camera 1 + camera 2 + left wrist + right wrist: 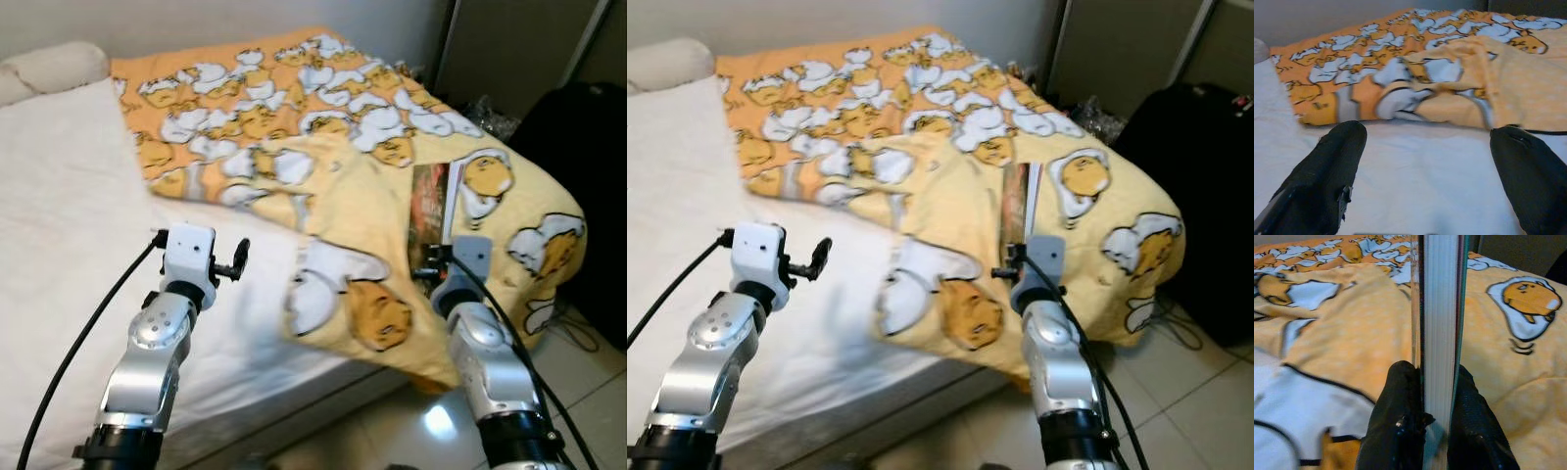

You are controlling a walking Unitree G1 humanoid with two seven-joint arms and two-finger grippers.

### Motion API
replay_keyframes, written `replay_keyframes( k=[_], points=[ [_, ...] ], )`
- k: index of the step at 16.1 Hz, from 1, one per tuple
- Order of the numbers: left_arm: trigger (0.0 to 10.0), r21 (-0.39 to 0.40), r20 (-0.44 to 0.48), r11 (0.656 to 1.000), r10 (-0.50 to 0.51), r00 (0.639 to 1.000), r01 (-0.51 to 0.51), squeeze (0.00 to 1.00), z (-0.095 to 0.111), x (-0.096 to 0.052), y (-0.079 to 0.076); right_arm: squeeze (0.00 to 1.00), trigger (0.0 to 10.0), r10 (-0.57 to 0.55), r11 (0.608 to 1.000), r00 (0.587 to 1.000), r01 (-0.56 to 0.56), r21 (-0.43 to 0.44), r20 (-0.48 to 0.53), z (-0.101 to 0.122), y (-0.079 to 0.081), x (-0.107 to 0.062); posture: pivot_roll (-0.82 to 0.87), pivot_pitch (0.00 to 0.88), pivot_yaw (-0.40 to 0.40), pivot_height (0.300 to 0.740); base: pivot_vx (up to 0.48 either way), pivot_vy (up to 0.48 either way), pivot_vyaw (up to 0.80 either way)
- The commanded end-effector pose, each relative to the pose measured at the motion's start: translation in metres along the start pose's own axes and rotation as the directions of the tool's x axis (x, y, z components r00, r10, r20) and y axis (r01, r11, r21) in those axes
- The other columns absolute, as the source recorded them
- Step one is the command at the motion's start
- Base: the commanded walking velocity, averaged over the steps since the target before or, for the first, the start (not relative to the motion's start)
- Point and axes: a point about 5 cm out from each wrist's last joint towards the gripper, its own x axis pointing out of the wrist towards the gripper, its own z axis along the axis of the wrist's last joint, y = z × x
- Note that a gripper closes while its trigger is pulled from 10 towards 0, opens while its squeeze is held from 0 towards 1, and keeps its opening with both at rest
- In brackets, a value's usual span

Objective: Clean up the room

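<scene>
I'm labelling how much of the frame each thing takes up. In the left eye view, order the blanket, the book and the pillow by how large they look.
1. Blanket, by far the largest.
2. Pillow and book, held in the right gripper: similar, so I won't rank them; the pillow is farther off and cut by the frame edge.

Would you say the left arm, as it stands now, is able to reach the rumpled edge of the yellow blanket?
Probably yes. The left gripper is open over bare white sheet, with nothing between it and the blanket edge. The right gripper holds a book.

no readable text, labels or numbers
</scene>
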Motion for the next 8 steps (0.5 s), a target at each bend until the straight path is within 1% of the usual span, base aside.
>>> replay_keyframes(
  k=[1,3,4,5,8],
  points=[
    [10.0,0.019,-0.01,1.0,0.018,1.0,-0.018,0.0,-0.002,-0.002,0.006,0.0,10.0,0.052,0.999,0.998,-0.053,0.012,0.047,0.009,0.015,0.002,-0.04,0.0,0.04,0.74,0.0,0.48,0.0],
    [10.0,0.021,-0.009,1.0,0.015,1.0,-0.014,0.0,-0.002,-0.002,0.006,0.0,10.0,0.067,0.998,0.996,-0.067,-0.008,0.053,0.01,0.017,0.002,-0.04,0.0,0.04,0.74,0.0,0.48,0.0],
    [10.0,0.022,-0.009,1.0,0.013,1.0,-0.013,0.0,-0.002,-0.002,0.005,0.0,10.0,0.089,0.996,0.994,-0.087,-0.037,0.06,0.012,0.019,0.002,-0.04,0.0,0.039,0.74,0.0,0.48,0.0],
    [10.0,0.022,-0.009,1.0,0.012,1.0,-0.012,0.0,-0.002,-0.002,0.005,0.0,10.0,0.12,0.99,0.99,-0.113,-0.082,0.077,0.016,0.022,0.002,-0.04,0.0,0.039,0.74,0.0,0.48,0.8],
    [10.0,0.022,-0.008,1.0,0.011,1.0,-0.01,0.0,-0.002,-0.001,0.005,0.0,10.0,0.153,0.982,0.984,-0.141,-0.122,0.092,0.02,0.025,0.002,-0.04,0.0,0.04,0.74,0.0,0.48,0.8]
  ],
)
